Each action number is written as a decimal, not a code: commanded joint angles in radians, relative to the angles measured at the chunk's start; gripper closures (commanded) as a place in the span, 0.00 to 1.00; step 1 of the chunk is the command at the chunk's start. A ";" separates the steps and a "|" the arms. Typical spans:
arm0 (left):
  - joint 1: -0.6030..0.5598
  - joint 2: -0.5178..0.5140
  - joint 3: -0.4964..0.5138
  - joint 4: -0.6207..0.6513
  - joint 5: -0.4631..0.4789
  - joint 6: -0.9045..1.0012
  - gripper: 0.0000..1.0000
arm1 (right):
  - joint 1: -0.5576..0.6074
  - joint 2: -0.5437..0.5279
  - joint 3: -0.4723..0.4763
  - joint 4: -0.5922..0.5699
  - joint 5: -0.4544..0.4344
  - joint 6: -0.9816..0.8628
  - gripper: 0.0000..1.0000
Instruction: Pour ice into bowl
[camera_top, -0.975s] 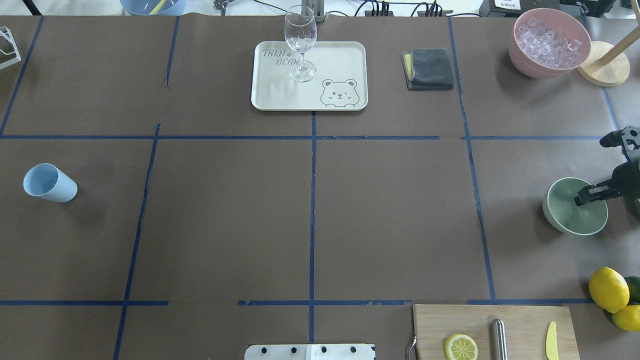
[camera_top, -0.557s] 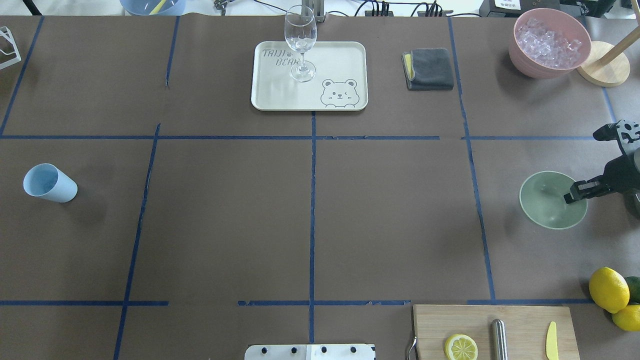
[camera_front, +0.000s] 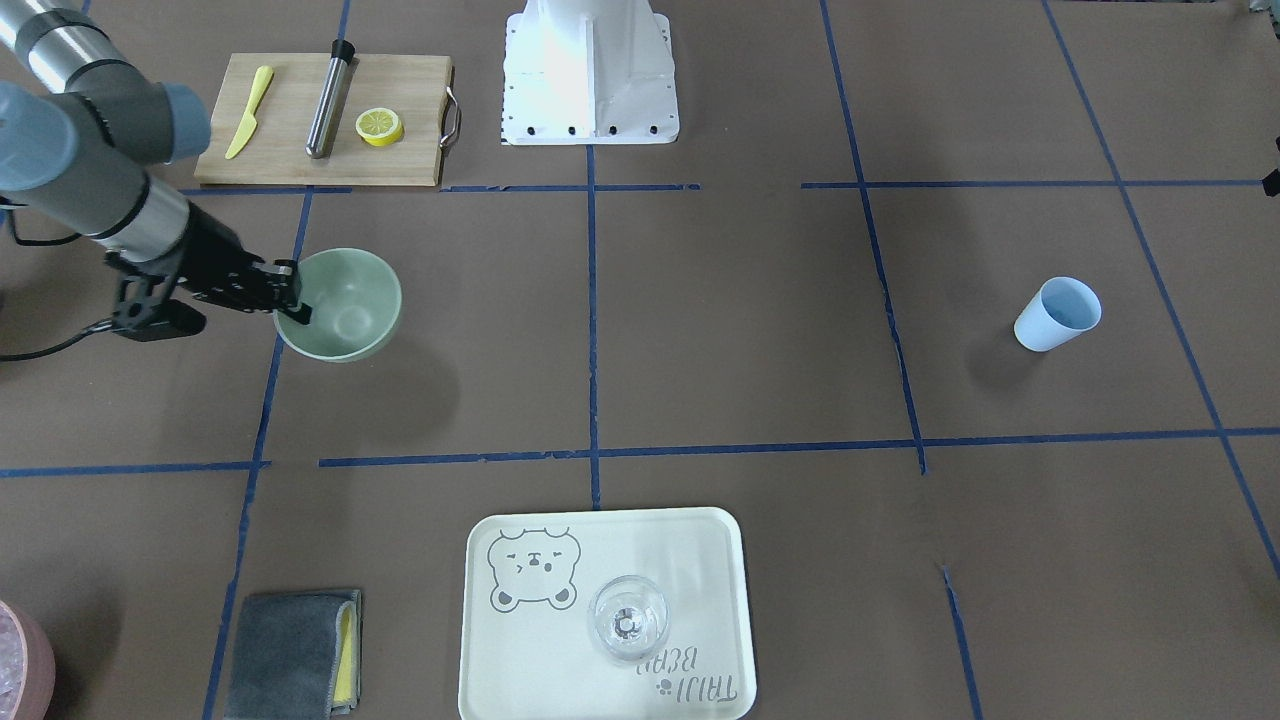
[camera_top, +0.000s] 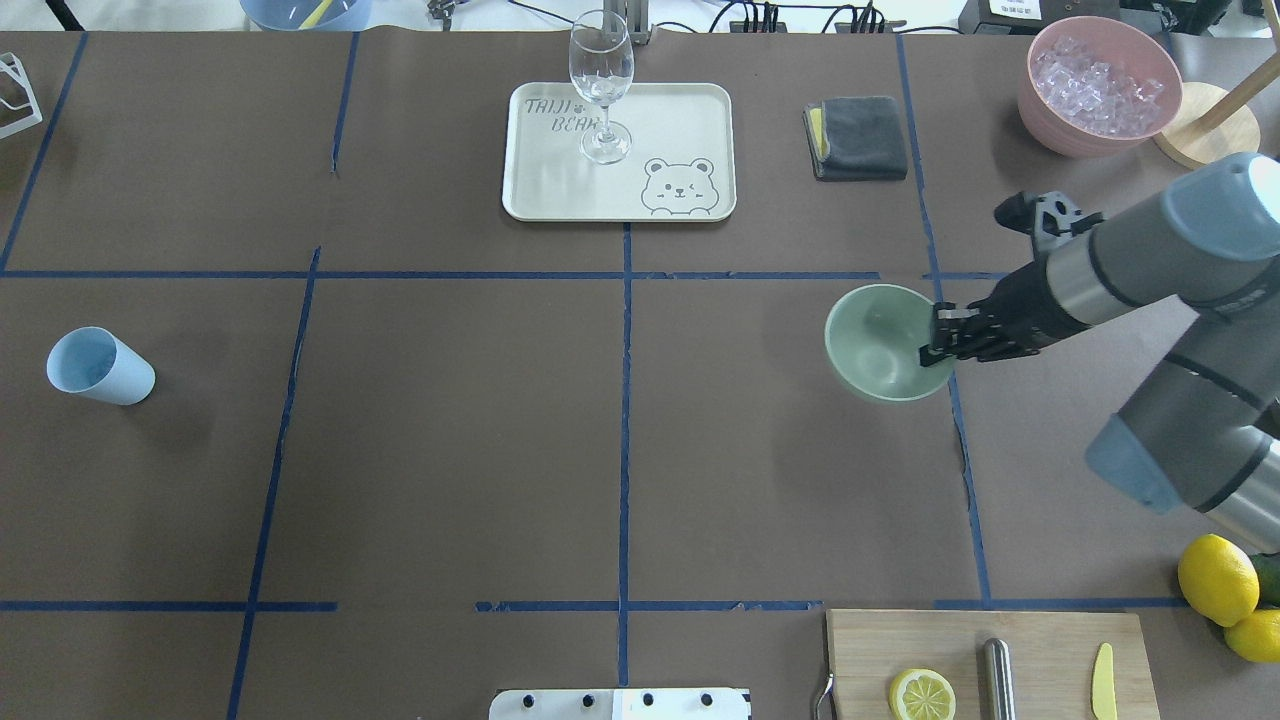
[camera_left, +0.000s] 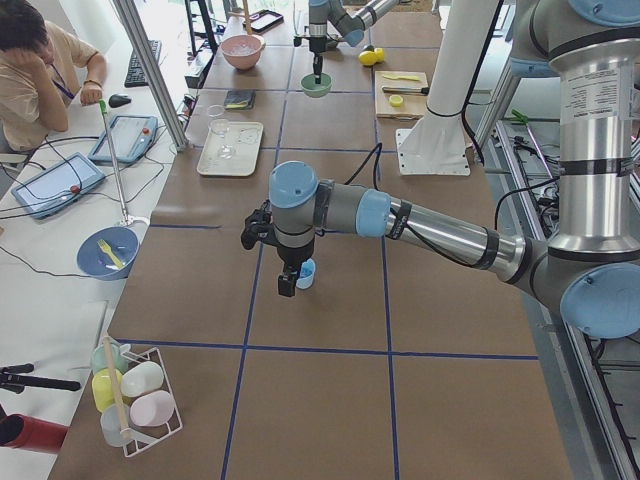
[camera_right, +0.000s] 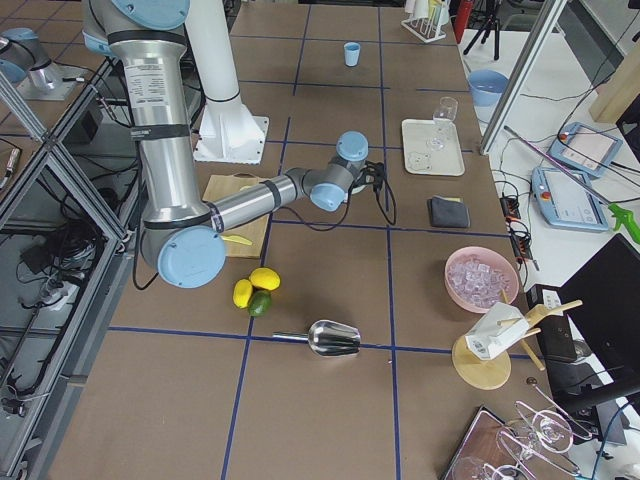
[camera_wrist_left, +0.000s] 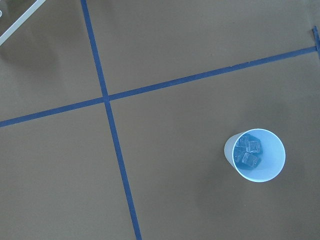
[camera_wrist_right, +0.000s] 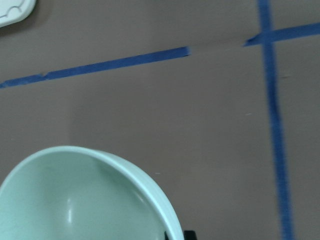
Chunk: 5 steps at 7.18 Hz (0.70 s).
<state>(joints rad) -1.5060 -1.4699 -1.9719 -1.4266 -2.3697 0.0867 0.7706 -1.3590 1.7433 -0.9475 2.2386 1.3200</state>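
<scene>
Fingers of the right gripper are clamped on the 3 o'clock rim of the smooth round mint-green bowl, which sits toward 3 o'clock from the overhead view's centre. Clear glassy ice cubes lie inside the light blue tapered cup, out at 9 o'clock. The left gripper shows only from the side, but it is open.

The right arm enters from the right edge of the overhead view and stretches left, elbow bent. The right gripper, right of centre, has its fingers pinched on the rim of the bowl. In the left side view, the left arm reaches from the right edge to the frame's centre. The left gripper points straight down; its fingers are wide open.
</scene>
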 joint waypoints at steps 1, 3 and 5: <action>0.001 -0.001 0.001 0.000 0.000 0.008 0.00 | -0.216 0.201 -0.022 -0.060 -0.228 0.241 1.00; 0.009 -0.001 0.001 -0.001 0.000 0.016 0.00 | -0.302 0.424 -0.176 -0.151 -0.374 0.363 1.00; 0.010 -0.001 0.001 -0.003 0.000 0.016 0.00 | -0.355 0.510 -0.270 -0.151 -0.459 0.389 1.00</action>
<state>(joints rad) -1.4973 -1.4711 -1.9712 -1.4284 -2.3700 0.1022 0.4488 -0.9118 1.5377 -1.0937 1.8364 1.6835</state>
